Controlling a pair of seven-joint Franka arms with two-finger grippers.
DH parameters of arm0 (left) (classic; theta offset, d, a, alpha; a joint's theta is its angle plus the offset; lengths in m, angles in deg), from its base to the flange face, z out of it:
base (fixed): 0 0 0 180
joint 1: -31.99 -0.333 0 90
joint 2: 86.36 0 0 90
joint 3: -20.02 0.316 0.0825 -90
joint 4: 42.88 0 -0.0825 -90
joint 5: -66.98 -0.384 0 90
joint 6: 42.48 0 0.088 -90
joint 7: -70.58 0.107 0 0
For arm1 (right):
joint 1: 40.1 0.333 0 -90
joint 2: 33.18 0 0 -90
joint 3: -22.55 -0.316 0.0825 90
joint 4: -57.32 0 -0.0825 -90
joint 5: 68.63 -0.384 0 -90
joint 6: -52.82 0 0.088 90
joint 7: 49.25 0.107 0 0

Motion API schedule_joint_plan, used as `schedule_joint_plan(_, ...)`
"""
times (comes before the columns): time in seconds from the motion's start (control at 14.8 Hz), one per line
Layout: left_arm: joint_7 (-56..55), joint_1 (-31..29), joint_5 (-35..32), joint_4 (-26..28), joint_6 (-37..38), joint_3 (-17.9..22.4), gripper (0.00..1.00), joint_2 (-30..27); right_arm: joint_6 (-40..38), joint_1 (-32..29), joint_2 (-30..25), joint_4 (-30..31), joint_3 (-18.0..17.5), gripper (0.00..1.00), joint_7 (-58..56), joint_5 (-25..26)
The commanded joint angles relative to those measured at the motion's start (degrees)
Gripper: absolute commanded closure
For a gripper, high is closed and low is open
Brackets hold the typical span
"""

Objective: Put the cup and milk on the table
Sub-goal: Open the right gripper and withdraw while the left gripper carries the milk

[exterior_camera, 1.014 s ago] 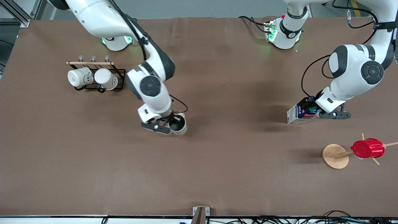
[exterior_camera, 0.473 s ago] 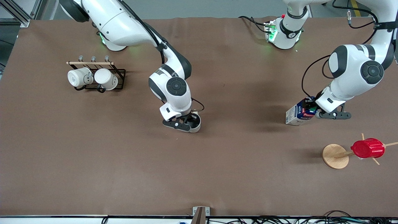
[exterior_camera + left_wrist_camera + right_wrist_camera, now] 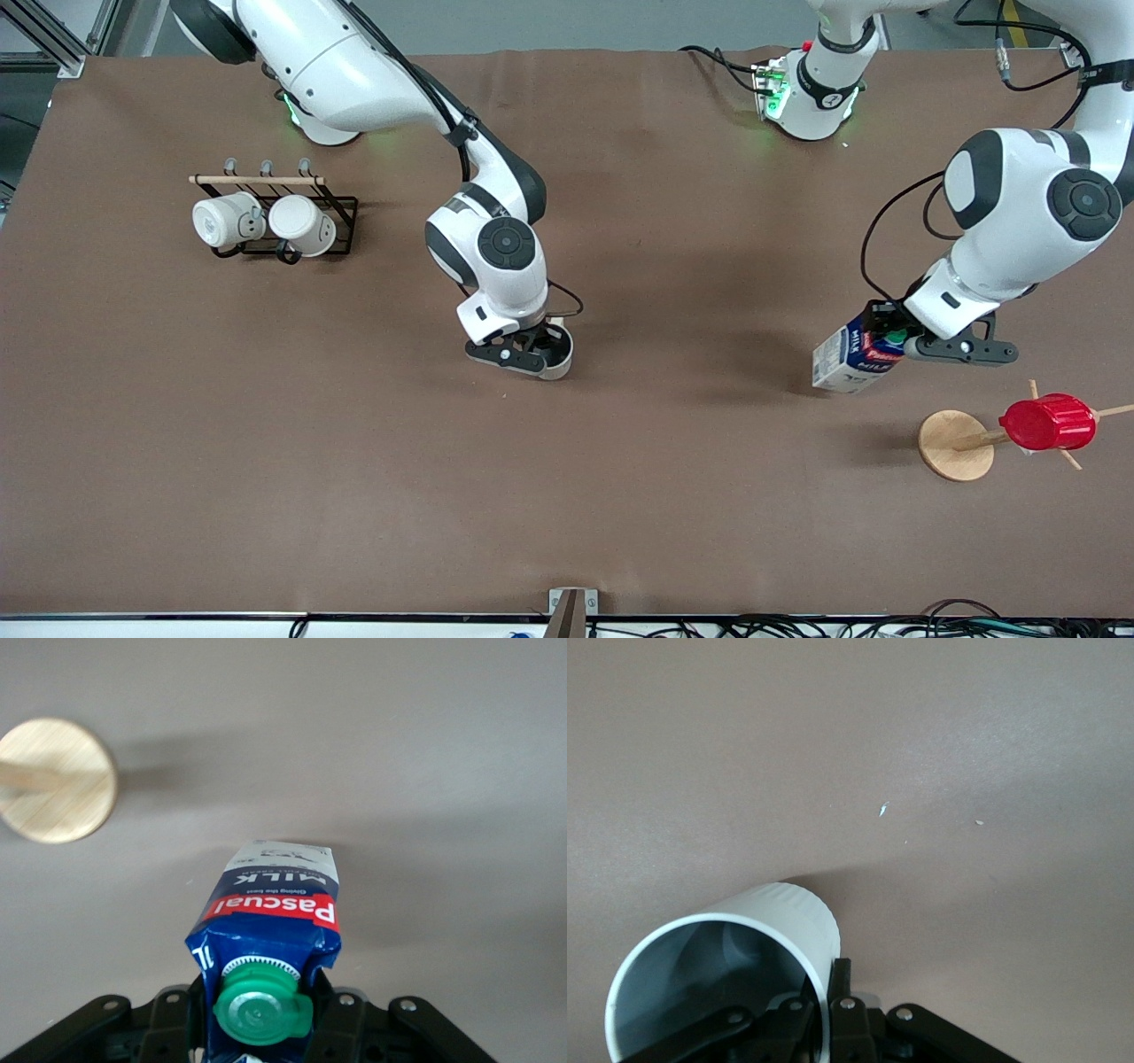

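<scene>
The beige-grey cup is held by its rim in my right gripper, low over the middle of the brown table. In the right wrist view the cup is tilted, with one finger inside the rim and one finger outside; the right gripper is shut on it. My left gripper is shut on the top of the dark-blue milk, which hangs tilted over the table toward the left arm's end. The left wrist view shows the milk with its green cap in the left gripper.
A black rack with two white mugs stands toward the right arm's end. A wooden stand with a round base carries a red ribbed cup close to the milk, nearer the front camera. The base also shows in the left wrist view.
My right gripper carried the cup toward the left arm's end, then almost stopped. My left gripper shifted the milk lower in the front view, toward the wooden stand.
</scene>
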Motion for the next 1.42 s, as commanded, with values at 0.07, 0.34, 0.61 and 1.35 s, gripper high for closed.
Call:
schedule_joint_plan(0.07,-7.8,6.1,0.2,-9.3,3.2,-0.5,0.81,6.0,-0.3,-0.8,-0.3,-1.1,-0.2,0.0,0.7,1.4)
schedule_joint_plan(0.34,-12.1,11.5,0.2,-14.9,3.3,-0.5,0.85,10.2,-0.2,-0.7,-0.2,-1.0,-0.2,0.0,0.9,1.4)
schedule_joint_plan(0.61,-20.2,17.0,0.2,-21.9,6.3,-0.5,0.85,14.8,-0.9,-0.7,-0.5,-0.9,-0.2,0.0,0.5,1.5)
schedule_joint_plan(1.35,-30.0,28.8,-0.7,-25.9,7.8,-0.3,0.85,17.3,-24.1,-26.4,-25.6,-0.3,0.1,0.0,-26.1,-0.5)
